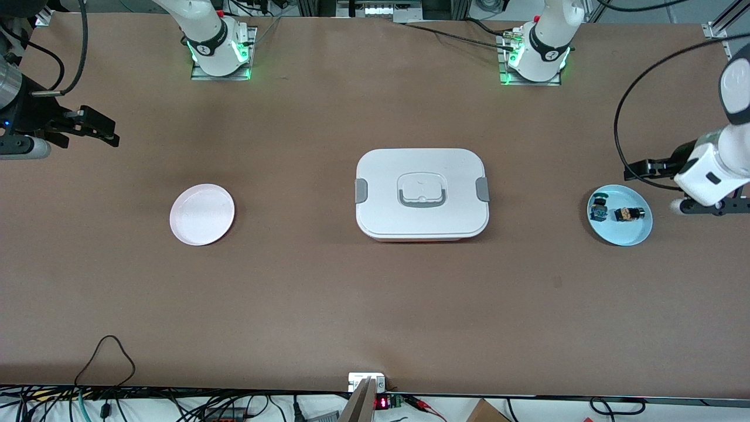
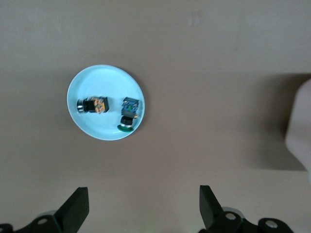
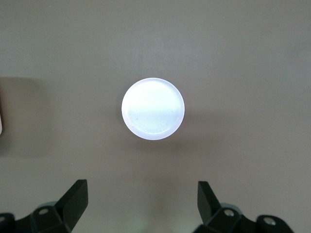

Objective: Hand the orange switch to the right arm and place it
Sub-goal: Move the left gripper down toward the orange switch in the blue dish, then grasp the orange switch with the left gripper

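Note:
The orange switch [image 1: 630, 214] lies on its side on a pale blue plate [image 1: 620, 234] toward the left arm's end of the table, beside a small blue-and-green switch [image 1: 599, 209]. In the left wrist view the orange switch [image 2: 92, 104] and the blue-and-green one [image 2: 129, 114] show on the same plate [image 2: 104, 77]. My left gripper [image 1: 659, 187] hangs open and empty in the air next to the plate, its own view showing it [image 2: 143, 208] wide apart. My right gripper [image 1: 88, 126] hovers open and empty at the right arm's end, seen wide apart [image 3: 142, 204] above the table.
A white lidded box [image 1: 422, 193] with grey clips sits in the middle of the table. A pale pink plate [image 1: 202, 214] lies toward the right arm's end, and shows in the right wrist view [image 3: 153, 109]. Cables run along the table edge nearest the front camera.

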Robot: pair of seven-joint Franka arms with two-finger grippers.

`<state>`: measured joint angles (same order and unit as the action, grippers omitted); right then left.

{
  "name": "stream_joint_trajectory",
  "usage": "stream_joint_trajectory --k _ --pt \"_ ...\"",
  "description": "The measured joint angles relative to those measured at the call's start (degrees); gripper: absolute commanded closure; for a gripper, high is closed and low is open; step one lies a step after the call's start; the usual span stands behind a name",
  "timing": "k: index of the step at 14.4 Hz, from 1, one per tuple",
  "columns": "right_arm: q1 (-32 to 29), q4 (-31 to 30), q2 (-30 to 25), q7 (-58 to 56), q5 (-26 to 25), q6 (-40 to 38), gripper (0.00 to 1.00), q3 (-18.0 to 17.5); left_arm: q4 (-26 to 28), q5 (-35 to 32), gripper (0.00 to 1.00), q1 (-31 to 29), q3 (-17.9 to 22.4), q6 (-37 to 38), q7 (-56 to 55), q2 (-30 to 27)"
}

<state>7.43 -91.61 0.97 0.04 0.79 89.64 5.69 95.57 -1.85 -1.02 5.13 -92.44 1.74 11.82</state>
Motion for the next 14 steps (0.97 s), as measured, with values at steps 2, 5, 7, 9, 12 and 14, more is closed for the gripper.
stream_joint_trajectory --k 2,5,7,9,12,14 --pt "0.0 0.0 0.0 0.0 0.0 0.0 0.00 -0.1 0.1 0.0 0.00 -2.8 0.1 -2.9 0.2 3.6" --pt "0.0 0.0 0.0 0.0 0.0 -0.1 0.00 -0.2 0.9 -1.3 0.00 -4.7 0.1 -7.3 0.5 7.7" --pt "0.0 0.0 0.0 0.0 0.0 -0.1 0.00 -0.2 3.3 -2.3 0.01 -4.9 0.1 -12.0 0.5 8.6" --pt "0.0 0.0 0.0 0.0 0.0 -0.1 0.00 -0.2 7.6 -2.7 0.01 -5.8 0.1 -18.7 1.4 8.7" --pt "0.0 0.0 0.0 0.0 0.0 -0.2 0.00 -0.2 14.6 -2.7 0.01 -8.1 0.1 -30.8 4.6 8.9" --pt "0.0 0.0 0.0 0.0 0.0 -0.2 0.00 -0.2 19.2 -2.7 0.01 -9.4 0.2 -38.5 5.8 8.9"
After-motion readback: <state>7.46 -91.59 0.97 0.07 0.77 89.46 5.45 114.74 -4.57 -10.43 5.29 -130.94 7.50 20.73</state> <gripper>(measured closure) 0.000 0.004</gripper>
